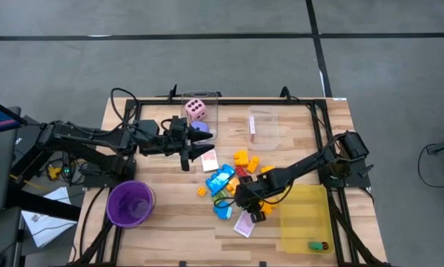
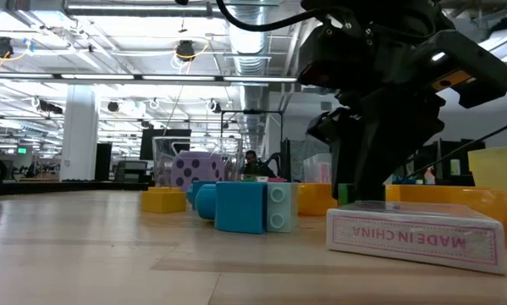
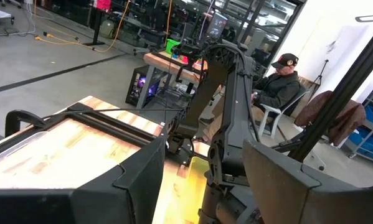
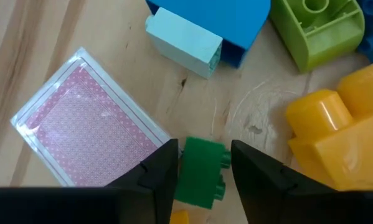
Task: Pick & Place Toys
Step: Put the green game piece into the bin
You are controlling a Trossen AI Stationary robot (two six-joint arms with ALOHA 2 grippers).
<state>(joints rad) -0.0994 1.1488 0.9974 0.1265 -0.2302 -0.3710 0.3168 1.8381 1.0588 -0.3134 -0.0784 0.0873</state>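
A heap of toys (image 1: 233,182) lies mid-table: yellow, orange and blue blocks. My right gripper (image 4: 202,168) is down at the heap's near edge, shut on a small dark green block (image 4: 202,174). Beside it lie a flat pink-white card pack (image 4: 89,134), a blue block (image 4: 217,18) with a pale blue one (image 4: 183,43), a lime block (image 4: 317,28) and a yellow block (image 4: 342,137). My left gripper (image 1: 194,154) hangs level above the table left of the heap, open, with nothing between its fingers. A pink die (image 1: 196,110) sits in a clear box. My right gripper has the green block's two opposite sides (image 4: 183,177) between its two fingers, which slant steeply down from the table's right. A stud of the block (image 4: 223,158) faces one finger. I cannot tell whether the block is clear of the tabletop.
A purple cup (image 1: 130,202) stands near left. A yellow tray (image 1: 303,219) at the near right holds a small green-red piece (image 1: 318,245). A second clear box (image 1: 266,126) stands at the far middle. A person sits beyond the table (image 3: 279,87).
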